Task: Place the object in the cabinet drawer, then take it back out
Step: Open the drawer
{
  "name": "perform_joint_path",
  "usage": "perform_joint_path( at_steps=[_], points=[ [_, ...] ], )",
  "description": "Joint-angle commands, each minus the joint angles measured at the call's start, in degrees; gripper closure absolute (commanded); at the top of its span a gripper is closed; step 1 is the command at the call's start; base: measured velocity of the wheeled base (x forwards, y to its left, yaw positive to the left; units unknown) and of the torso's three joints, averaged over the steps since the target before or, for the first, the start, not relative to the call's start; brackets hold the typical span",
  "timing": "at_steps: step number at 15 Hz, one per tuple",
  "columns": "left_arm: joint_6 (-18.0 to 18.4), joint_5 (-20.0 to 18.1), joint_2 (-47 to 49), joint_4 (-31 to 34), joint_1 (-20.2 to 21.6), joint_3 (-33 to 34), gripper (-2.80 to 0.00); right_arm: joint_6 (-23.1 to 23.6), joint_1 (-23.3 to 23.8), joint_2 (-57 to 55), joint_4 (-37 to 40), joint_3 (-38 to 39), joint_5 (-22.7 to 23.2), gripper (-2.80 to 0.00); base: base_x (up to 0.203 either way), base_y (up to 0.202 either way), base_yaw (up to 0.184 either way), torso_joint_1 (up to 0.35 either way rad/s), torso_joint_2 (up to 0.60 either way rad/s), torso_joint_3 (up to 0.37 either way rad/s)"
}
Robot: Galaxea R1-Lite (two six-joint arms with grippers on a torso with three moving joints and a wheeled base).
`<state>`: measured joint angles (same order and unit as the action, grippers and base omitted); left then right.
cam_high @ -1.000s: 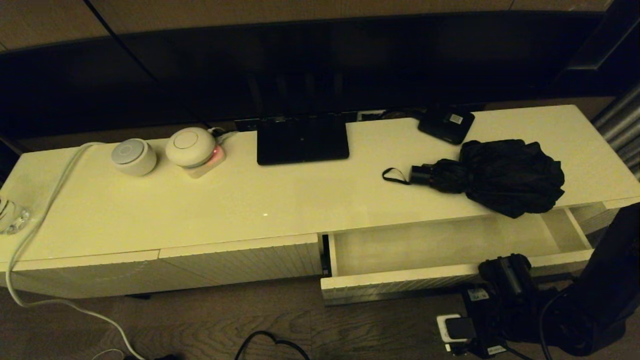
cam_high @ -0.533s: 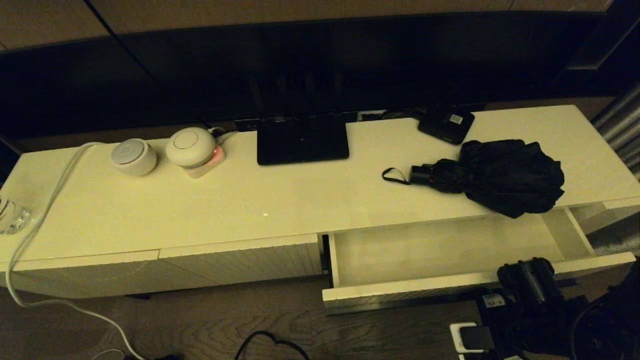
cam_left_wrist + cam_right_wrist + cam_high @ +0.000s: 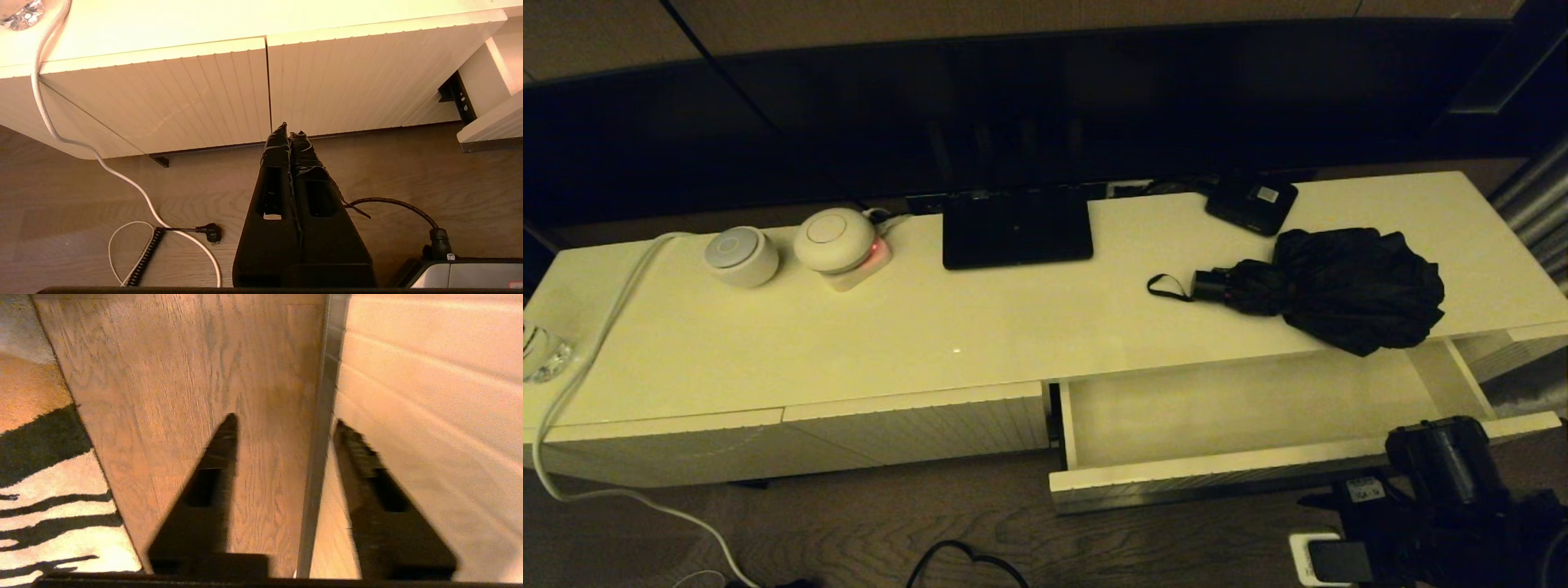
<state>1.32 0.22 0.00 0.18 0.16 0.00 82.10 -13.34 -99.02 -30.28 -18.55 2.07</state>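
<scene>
R hand [image 3: 284, 424] sits low by the drawer [image 3: 1217, 472] front, near its right end; fingers spread wide w/ the front's lower edge between them, gripping nothing. L hand [image 3: 290, 130] hangs over the floor [image 3: 122, 163] in front of the closed ribbed fronts [image 3: 171, 94], fingers pressed together, empty. Drawer is pulled out, inside bare. Just behind it on the counter [image 3: 890, 327] lies the umbrella [image 3: 1339, 286], handle and loop pointing left, fabric overhanging the counter edge above the drawer. Farther back: stand [image 3: 1016, 233], small box [image 3: 1252, 202]; far left, two round white devices [image 3: 740, 255], cable [image 3: 596, 343].
</scene>
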Motion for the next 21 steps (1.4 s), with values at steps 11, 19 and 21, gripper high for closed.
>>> perform_joint_path(
  at_steps=[11, 19, 21],
  points=[
    [0.00, 0.04, 0.00, 0.00, 0.02, 0.18, 0.00, -29.42, -0.21, 41.61, 52.62, -16.61, 0.12, 0.00, 0.000, 0.000, 0.000, 0.000, 0.00, 0.000],
    [0.00, 0.04, 0.00, 0.00, 0.02, 0.18, 0.00, -80.84, -0.29, 28.38, 76.61, -39.05, 0.17, 0.00, 0.000, 0.000, 0.000, 0.000, 0.00, 0.000],
    [0.00, 0.04, 0.00, 0.00, 0.02, 0.18, 0.00, -94.29, -0.56, 23.23, 76.60, -43.11, 1.79, 0.00, 0.000, 0.000, 0.000, 0.000, 0.00, 0.000]
  ],
)
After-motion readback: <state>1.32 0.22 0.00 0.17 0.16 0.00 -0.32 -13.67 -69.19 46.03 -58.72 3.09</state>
